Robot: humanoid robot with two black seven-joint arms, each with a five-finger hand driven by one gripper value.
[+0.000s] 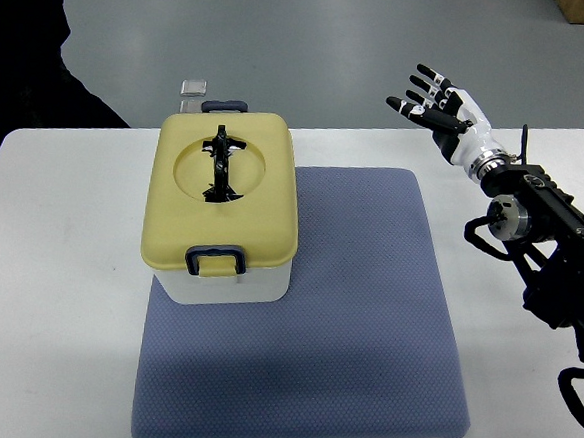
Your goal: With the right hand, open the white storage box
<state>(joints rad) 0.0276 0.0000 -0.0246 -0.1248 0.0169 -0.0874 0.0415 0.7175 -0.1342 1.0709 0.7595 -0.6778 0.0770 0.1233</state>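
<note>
Grey floor surrounds a white bench [58, 263] that spans most of the top view. A blue-grey padded mat [365, 314] lies on the bench, covering its centre and near side.

The white storage box [222, 284] stands at the mat's far-left corner, partly on the mat and partly overhanging onto the bare bench. Its body is white; its yellow lid [263, 207] is seated flat on top, closed. A dark blue clasp [215, 261] sits at the lid's near edge, lying down against it, and a second dark blue clasp [225, 105] shows at the far edge. A black carrying handle [221, 164] lies in the round recess at the lid's centre.

The right hand [435, 104] hangs over the bench's far-right area, its arm entering from the right edge. Its black-tipped fingers [422, 83] are spread and extended, pointing far-left past the bench's far edge, and they hold nothing. The hand is well apart from the box, not touching it or the mat.

A small grey object [194, 94] lies on the floor beyond the bench, just behind the box. A dark shape [28, 50] fills the upper-left corner; what it is cannot be told.
</note>
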